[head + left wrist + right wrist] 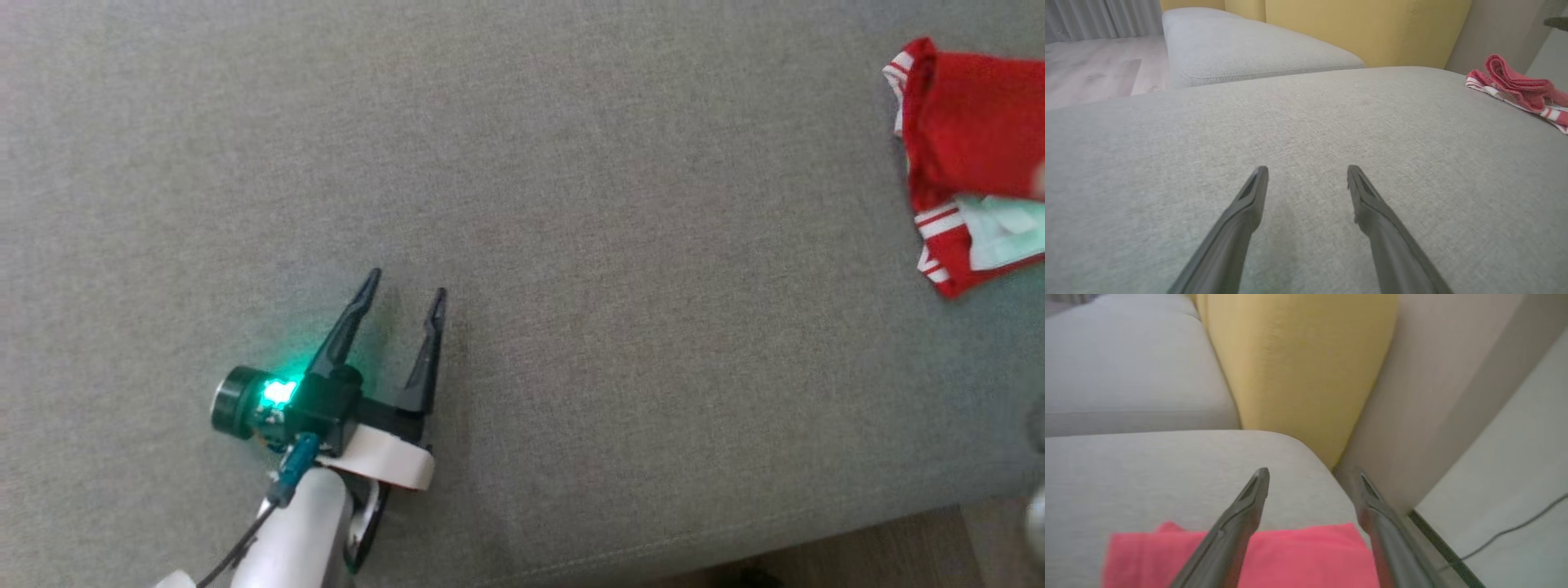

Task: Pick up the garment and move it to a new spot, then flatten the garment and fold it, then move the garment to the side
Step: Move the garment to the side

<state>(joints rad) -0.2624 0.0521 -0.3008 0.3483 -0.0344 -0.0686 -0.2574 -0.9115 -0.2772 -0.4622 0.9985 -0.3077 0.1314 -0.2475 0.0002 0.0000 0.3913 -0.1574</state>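
garment (pixel 971 147) at cushion's (pixel 571 204) right edge, just under right gripper (pixel 1312 473), spread wide, empty; left gripper (pixel 406 283) wide too, well apart

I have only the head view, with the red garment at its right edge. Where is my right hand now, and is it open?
Observer: The right wrist view shows the right hand open over the garment, with nothing between its fingers.
Operator: What stands behind the garment?
Observer: A yellow back cushion rises just past the corner of the grey seat.
Operator: Is there anything beside the sofa on that side?
Observer: A thin dark cable runs across a pale surface there.
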